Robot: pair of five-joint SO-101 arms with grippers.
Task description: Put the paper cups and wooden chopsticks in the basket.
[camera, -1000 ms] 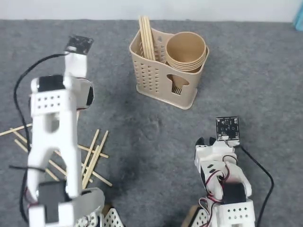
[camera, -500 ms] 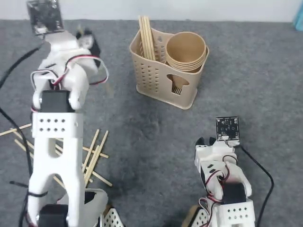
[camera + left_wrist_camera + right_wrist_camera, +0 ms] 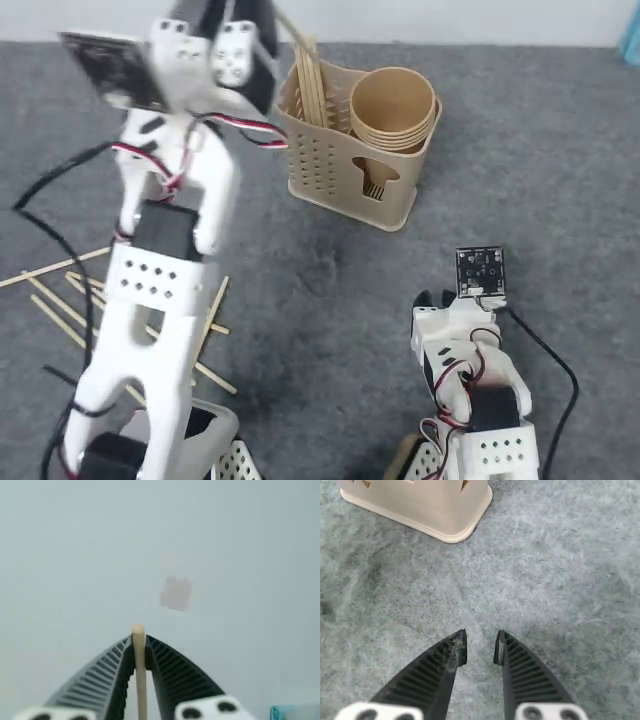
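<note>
While thin loose chopsticks [image 3: 62,267] lie scattered on fuzzy grey carpet [image 3: 560,200], the left gripper [image 3: 139,640] pinches one round stick [image 3: 140,690] by the perforated beige basket [image 3: 330,170], which holds upright chopsticks [image 3: 312,80] and nested brown paper cups [image 3: 392,105]; the right gripper [image 3: 480,647] sits low, its ribbed jaws slightly apart.

Left arm [image 3: 160,280] and right arm [image 3: 470,400] were white plastic, hole-dotted brackets, black servo blocks [image 3: 165,232] at joints. Red, white, black wires [image 3: 205,125] looped around; thick black cable [image 3: 542,346] trailed off. Left pincer [image 3: 139,640], right pincer [image 3: 480,642]: black ribbed fingers [image 3: 440,665], white bases, dark screw holes [image 3: 531,712].
</note>
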